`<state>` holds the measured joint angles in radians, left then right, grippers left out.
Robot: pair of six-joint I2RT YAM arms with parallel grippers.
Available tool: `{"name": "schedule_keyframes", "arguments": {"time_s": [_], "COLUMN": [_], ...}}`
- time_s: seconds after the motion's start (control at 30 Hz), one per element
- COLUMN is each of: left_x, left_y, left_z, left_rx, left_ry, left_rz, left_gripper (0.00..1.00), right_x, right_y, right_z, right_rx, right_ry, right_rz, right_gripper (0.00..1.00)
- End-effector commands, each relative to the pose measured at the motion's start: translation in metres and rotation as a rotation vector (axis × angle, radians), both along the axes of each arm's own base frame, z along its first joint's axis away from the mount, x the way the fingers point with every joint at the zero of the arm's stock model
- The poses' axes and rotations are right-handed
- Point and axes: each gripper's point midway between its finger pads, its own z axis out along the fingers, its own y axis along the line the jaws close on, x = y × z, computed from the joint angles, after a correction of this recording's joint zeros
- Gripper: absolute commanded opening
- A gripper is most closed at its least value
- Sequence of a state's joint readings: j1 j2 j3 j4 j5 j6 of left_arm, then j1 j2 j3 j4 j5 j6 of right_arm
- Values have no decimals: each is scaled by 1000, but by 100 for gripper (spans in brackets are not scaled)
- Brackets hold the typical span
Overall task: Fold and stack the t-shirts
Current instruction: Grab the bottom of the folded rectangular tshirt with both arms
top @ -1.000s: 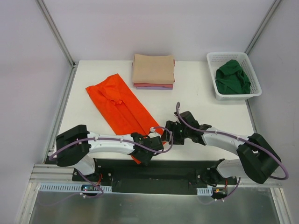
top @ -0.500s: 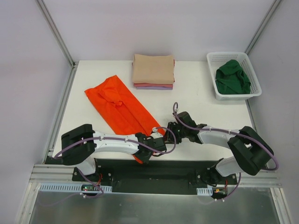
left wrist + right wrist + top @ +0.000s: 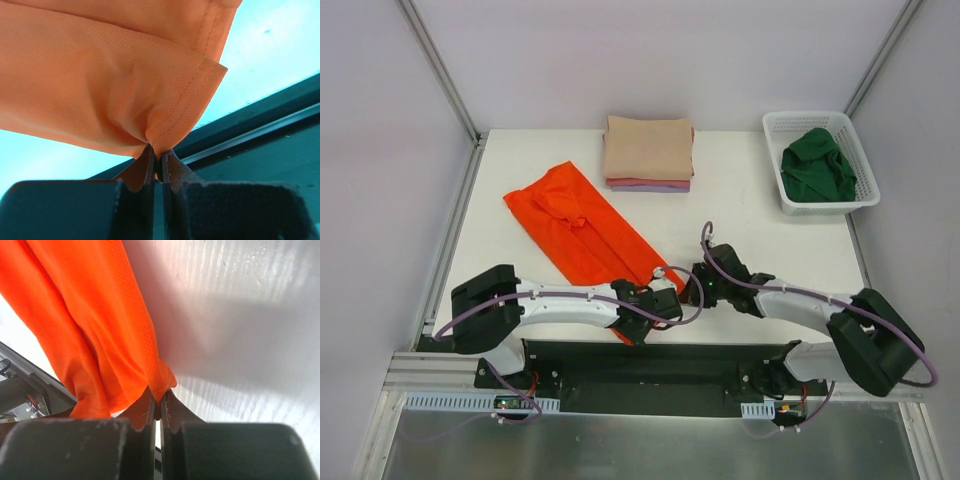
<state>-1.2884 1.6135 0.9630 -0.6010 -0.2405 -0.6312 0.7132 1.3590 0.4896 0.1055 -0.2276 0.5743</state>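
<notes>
orange t-shirt (image 3: 582, 225) has had its near hem tugged slightly rightward, left fingers (image 3: 150, 167) and right fingers (image 3: 149, 407) both clamped on its corners, seemingly tautening it for folding

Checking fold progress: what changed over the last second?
The left gripper and right gripper, both shut on the orange t-shirt at its near edge, shifted slightly rightward, dragging that end along. The folded stack and the dark green t-shirt in the white basket stayed put.
</notes>
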Motion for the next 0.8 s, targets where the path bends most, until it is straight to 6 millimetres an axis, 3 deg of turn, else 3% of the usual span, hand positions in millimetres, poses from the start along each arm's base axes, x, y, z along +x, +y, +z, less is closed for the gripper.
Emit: {"name": "schedule_keyframes", "arguments": {"time_s": [0.0,0.23,0.33,0.53,0.77], "left_x": [-6,-35,-37,-33,2], "left_y": [-37,-95,-103,-95,-52], "left_z": [27,58,60,66,67], "left_rx": [-134,-292,-303,-314,-306], "left_ry": [27,117,130,96,19], "left_rz": [-78,-190,-199,-186,-47], "left_gripper": [0,0,0,0,0], "right_x": [1,-25,-28,-20,12], "right_y": [-16,-58,-68,-66,-26], "right_z": [16,23,35,51,91], "right_rx": [-3,-70,-70,-82,-11], "right_ry": [-89,-90,-128,-160,-219], "right_rz": [-31,-95,-119,-102,-28], "right_gripper": [0,0,0,0,0]}}
